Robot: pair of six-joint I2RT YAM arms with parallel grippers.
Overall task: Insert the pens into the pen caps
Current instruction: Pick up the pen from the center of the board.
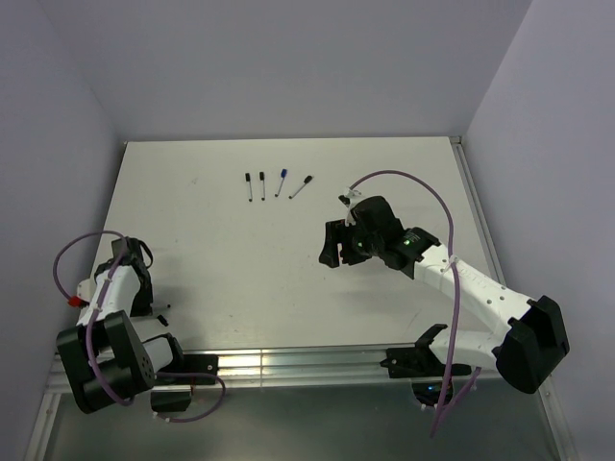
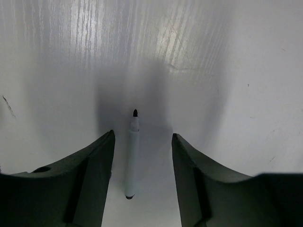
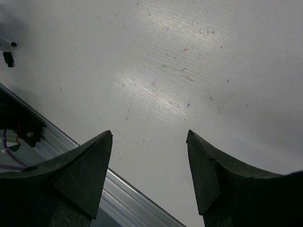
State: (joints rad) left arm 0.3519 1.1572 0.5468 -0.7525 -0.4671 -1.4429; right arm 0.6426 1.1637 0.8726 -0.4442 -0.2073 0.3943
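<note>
Pale walls close in a white desk (image 1: 240,279), and your work sits at its near left corner. There your left hand (image 2: 143,136) hangs low over a single pen (image 2: 132,161). The white barrel lies flat on the desk, straight down the gap between the two fingers, its dark tip pointing away from the wrist. The fingers stand apart, one on each side of the barrel, neither touching it, so nothing is gripped yet. Because the pen's long axis runs along the hand's own line, closing should pinch it across the barrel; I judge you need only lower a little and close evenly so it does not roll aside. Your right hand (image 1: 336,245) hovers over the middle of the desk, well apart from this pen, fingers spread with nothing between them. Its wrist view shows what looks like a small black cap (image 3: 8,59) on the desk, off at the upper left. Four more pens (image 1: 262,184) lie in a row at the far middle; whether they are capped is too small to tell. For this pen, the left arm is clearly the nearer
</note>
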